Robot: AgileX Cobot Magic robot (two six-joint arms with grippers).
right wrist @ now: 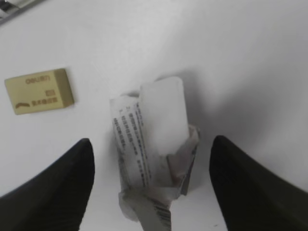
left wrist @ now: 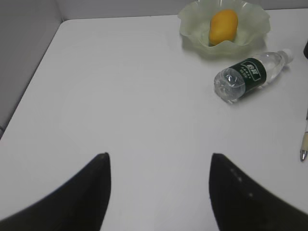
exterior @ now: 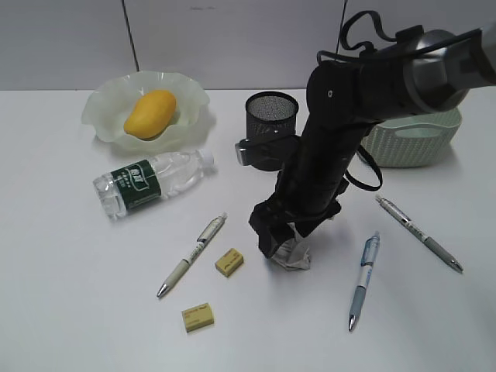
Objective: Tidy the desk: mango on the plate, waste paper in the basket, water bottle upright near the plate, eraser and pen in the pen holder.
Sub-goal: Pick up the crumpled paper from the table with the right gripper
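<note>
On the pale-green translucent plate (exterior: 105, 124) you see the yellow-orange mango (exterior: 149, 113), and beside the plate the clear water bottle (exterior: 151, 182) with dark green label and white cap. Farther from the plate: black mesh pen holder (exterior: 271, 116), sage-green woven-pattern basket (exterior: 415, 139), white-grey printed waste paper (right wrist: 154, 154), two tan erasers (exterior: 229, 262).

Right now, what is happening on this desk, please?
The right arm has its tool open around the waste paper, the fingers on either side and not yet closed. The left tool hangs open over bare desk. The mango is already on the plate. The water bottle lies on its side, and pens and erasers are loose outside the pen holder.
</note>
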